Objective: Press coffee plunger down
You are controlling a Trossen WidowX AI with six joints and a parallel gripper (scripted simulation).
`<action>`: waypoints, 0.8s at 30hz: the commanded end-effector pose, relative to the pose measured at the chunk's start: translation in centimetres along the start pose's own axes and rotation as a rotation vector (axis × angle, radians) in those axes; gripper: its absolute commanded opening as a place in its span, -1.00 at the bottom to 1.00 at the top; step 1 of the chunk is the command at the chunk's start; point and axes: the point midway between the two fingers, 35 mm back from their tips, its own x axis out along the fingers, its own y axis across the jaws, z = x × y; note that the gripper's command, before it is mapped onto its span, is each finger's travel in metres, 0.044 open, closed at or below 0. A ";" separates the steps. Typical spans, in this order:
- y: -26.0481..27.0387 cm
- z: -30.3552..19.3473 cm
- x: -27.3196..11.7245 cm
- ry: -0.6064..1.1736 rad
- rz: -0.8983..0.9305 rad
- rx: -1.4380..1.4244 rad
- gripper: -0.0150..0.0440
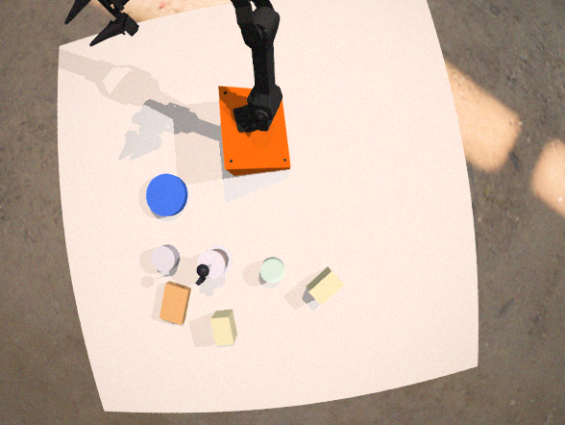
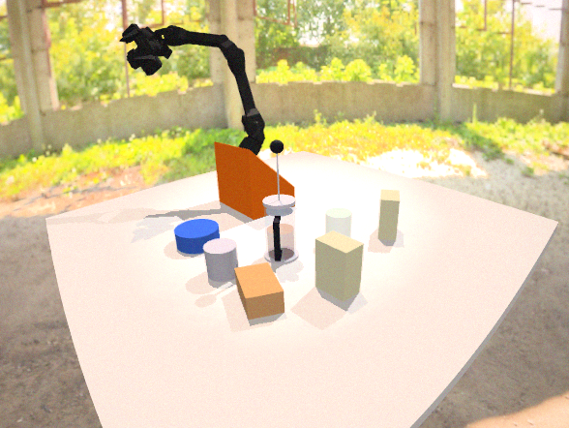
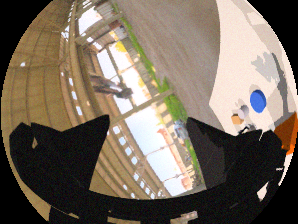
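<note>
Tool [image 1: 103, 24] spread wide, empty, raised past the surface's [image 1: 384, 192] far-left corner; plunger [image 2: 277, 146] fully up, press [image 2: 281, 228] untouched mid-surface among blocks, awaiting approach from above.

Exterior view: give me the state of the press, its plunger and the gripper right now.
coffee press: upright on the table, untouched.
plunger: fully raised, rod exposed above the lid.
gripper: open, empty, high and far from the press.
</note>
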 end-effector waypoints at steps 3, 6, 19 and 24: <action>-0.3 -1.3 1.4 0.010 -0.021 -0.067 1.00; -1.5 -4.4 4.5 0.038 -0.068 -0.227 1.00; -12.6 -19.0 15.4 0.270 -0.230 -1.026 1.00; -19.3 -24.1 17.6 0.403 -0.258 -1.338 1.00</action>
